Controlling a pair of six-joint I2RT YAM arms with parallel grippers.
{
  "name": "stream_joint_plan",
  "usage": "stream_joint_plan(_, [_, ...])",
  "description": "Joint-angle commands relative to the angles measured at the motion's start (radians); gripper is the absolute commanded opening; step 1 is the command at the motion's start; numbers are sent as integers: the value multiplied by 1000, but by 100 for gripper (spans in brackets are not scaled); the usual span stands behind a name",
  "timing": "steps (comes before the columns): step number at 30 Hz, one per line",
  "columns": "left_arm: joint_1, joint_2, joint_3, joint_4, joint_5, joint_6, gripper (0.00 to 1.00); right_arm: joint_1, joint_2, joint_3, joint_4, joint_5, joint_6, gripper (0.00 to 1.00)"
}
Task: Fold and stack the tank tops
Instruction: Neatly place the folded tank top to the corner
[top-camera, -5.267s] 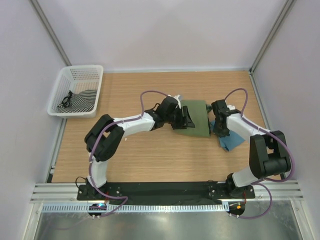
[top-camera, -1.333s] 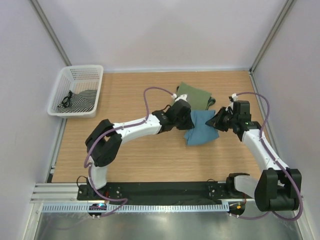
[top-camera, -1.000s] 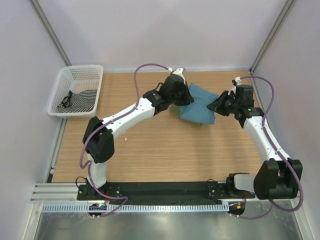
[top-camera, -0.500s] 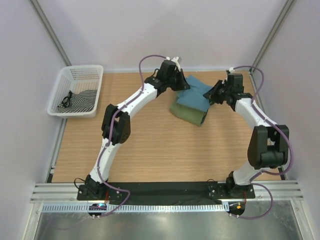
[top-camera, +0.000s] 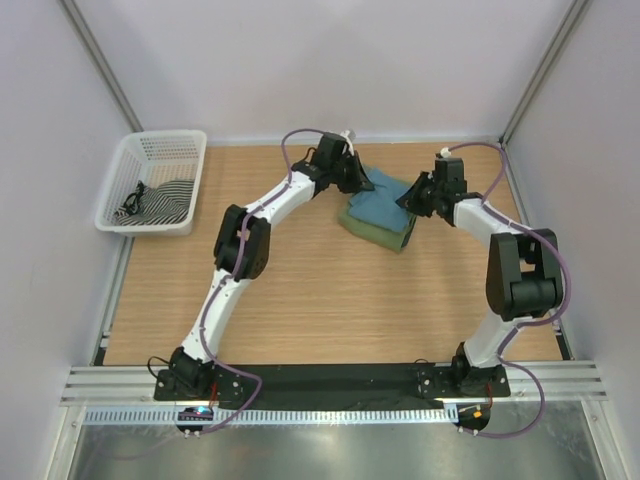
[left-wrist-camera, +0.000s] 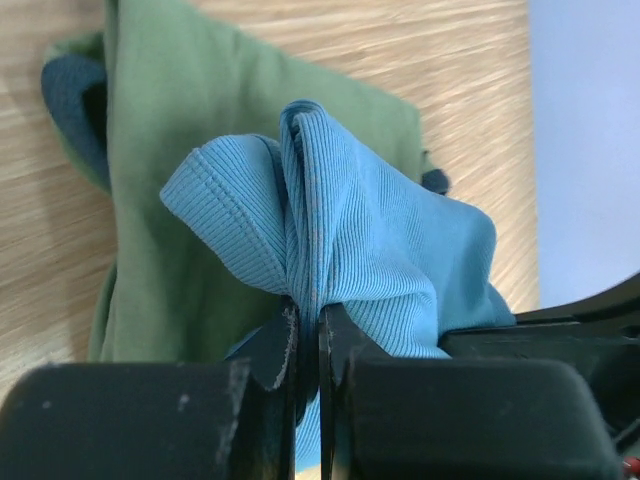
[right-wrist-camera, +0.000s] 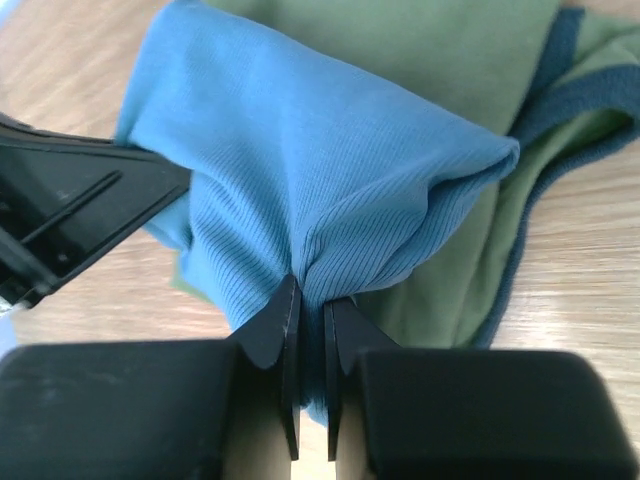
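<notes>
A white plastic mesh basket (top-camera: 112, 195) sits at the far left edge of the wooden worktop (top-camera: 300, 300), well apart from the clothes. A black-and-white striped cloth (top-camera: 165, 200) lies inside it. Purple cables (top-camera: 298, 135) loop over both arms, and grey metal frame posts (top-camera: 100, 70) stand at the far corners.

The folded olive-green cloth tank top (top-camera: 375, 228) lies on the far part of the worktop, right of centre. The plain teal-blue ribbed tank top (top-camera: 385, 197) is spread across it, so only parts of the olive one show from above.

The left fingers (top-camera: 358, 180) are at the teal top's left end and the right fingers (top-camera: 413, 197) at its right end. Both pairs are narrowed to a slit and pinch a gathered fold of teal rib (the cloth puckers into a pleat right at the tips).

In the left wrist view the left fingers (left-wrist-camera: 287, 335) grip the teal top (left-wrist-camera: 380, 240), with the olive top (left-wrist-camera: 170, 120) flat beyond it. In the right wrist view the right fingers (right-wrist-camera: 286, 320) grip the teal top (right-wrist-camera: 300, 170) over the olive top (right-wrist-camera: 450, 50), whose navy trim (right-wrist-camera: 585, 92) runs along the right. The opposite arm's black body (right-wrist-camera: 70, 215) crowds in from the left.
</notes>
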Motion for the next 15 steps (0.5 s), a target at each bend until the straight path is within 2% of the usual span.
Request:
stream_joint_plan(1, [28,26,44,14,-3,-21,2,-2,64,-24,34,35,4,16])
stream_joint_plan(2, [31,31,42,5,-12,-16,8,-5,80,-26,41,25,4,21])
stream_joint_plan(3, [31,35,44,-15,-17,-11,14,-9,109,-26,41,19,7,36])
stream_joint_plan(4, [32,37,47,-27,-20,2,32,-12,116,-26,41,22,10,42])
stream_joint_plan(7, [31,19,47,-64,-21,33,58,-12,91,-52,40,58,16,57])
stream_joint_plan(11, [31,-43,31,-81,-26,67,67,-21,26,-79,22,109,12,64])
stream_joint_plan(15, [29,-96,28,-107,-34,81,68,-35,10,-50,6,108,-5,69])
